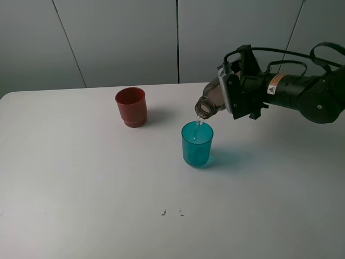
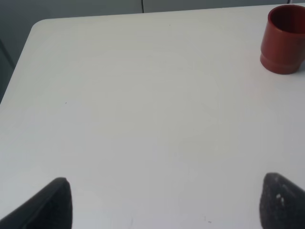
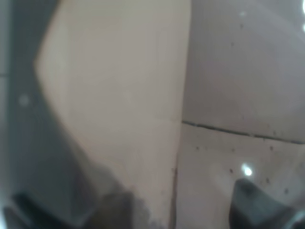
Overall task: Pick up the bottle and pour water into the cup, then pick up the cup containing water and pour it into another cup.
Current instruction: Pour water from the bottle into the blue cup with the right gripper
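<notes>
Bottle (image 1: 211, 97) is clenched in the right pincer (image 1: 233, 94), jaws closed on its body. It is tipped well over, with the open neck sticking out past the fingertips and angled down. A thin water stream (image 1: 199, 123) runs from the mouth into the teal cup (image 1: 197, 144), which stands upright just below the pincer's tip, apart from the bottle. The right wrist view is blurred, but shows a pale surface with edges, dark seam lines and specks. The red cup (image 1: 131, 107) stands upright well beyond the bottle mouth, apart from the teal cup and not touched. The left pincer (image 2: 169, 202) is released, its fingertips wide apart with nothing between them, hovering over bare table (image 1: 81, 178); the red cup is far ahead of it and off to one side. The table's far edge lies close behind the right pincer and red cup. There is wide open tabletop on the near side of both cups.
</notes>
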Motion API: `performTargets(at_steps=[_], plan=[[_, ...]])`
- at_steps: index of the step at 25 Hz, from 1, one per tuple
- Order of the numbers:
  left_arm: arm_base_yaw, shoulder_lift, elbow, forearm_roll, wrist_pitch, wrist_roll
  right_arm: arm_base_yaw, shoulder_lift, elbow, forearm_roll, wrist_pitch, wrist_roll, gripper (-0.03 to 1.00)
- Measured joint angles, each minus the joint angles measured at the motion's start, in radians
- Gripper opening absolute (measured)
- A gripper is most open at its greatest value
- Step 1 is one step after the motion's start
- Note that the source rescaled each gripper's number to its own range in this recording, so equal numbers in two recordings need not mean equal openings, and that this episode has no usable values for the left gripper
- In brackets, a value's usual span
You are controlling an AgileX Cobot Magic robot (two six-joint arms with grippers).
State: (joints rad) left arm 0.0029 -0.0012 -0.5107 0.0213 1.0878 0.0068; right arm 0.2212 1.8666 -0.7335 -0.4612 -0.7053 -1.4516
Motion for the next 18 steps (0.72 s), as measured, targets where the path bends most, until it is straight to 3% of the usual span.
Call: performTargets(at_steps=[18], plan=[[0.0,0.0,0.0,0.0,0.0,0.0,0.0,0.0,0.0,0.029,-0.014,-0.055,0.0]])
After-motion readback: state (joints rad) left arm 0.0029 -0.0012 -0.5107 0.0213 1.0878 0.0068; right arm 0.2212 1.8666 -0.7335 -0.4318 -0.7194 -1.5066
